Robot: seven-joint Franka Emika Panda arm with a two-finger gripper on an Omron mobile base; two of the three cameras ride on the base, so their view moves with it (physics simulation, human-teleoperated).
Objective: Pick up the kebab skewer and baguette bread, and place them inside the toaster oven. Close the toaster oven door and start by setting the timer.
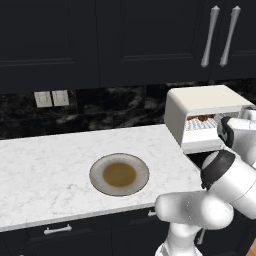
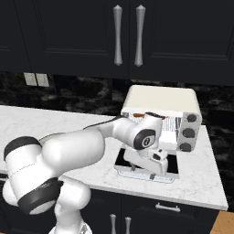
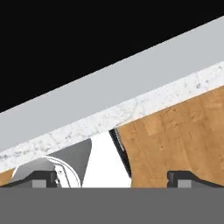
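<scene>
Empty plate left of toaster oven

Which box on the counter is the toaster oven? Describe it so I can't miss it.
On the white marble counter, look right of the round plate, against the black backsplash. The toaster oven is the cream-white box, door dropped open, three dark knobs stacked at its right.

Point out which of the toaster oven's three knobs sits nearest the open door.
The bottom knob of the toaster oven; the other two stack above it, farther from the lowered toaster oven door.
</scene>
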